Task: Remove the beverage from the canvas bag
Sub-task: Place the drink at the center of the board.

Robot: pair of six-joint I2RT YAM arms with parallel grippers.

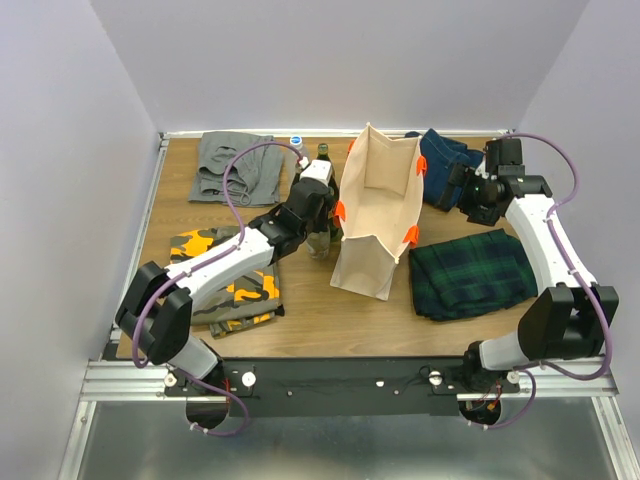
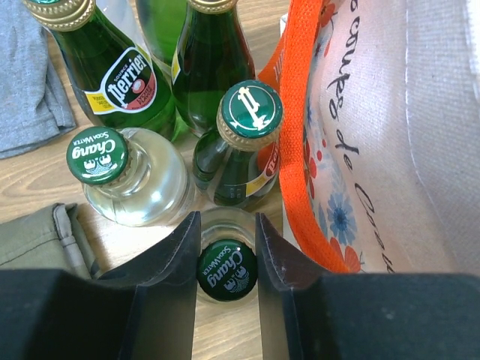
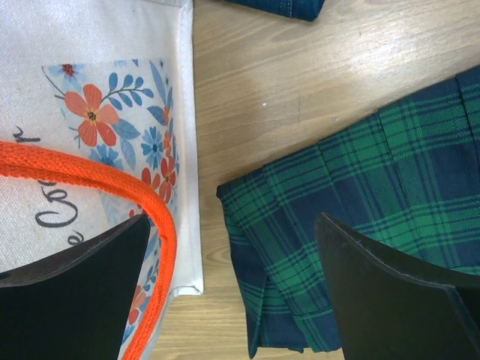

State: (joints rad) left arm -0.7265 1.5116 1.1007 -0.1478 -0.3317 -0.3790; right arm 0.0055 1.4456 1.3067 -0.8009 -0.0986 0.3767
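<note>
The cream canvas bag [image 1: 378, 215] with orange handles stands open at the table's middle. In the left wrist view its flowered side [image 2: 375, 150] is on the right. My left gripper [image 2: 227, 219] is shut on the green-capped Chang soda water bottle [image 2: 226, 270], which stands upright on the wood just left of the bag. In the top view the left gripper [image 1: 318, 215] is at the bag's left side. My right gripper [image 3: 232, 221] is open and empty, above the gap between the bag [image 3: 97, 90] and a plaid cloth [image 3: 360, 187].
Beside the held bottle stand a second Chang bottle [image 2: 131, 172], a Perrier bottle [image 2: 112, 75] and two other green bottles [image 2: 247, 127]. Folded clothes lie around: grey [image 1: 232, 165], camouflage [image 1: 215, 285], denim [image 1: 445, 165] and plaid [image 1: 470, 272].
</note>
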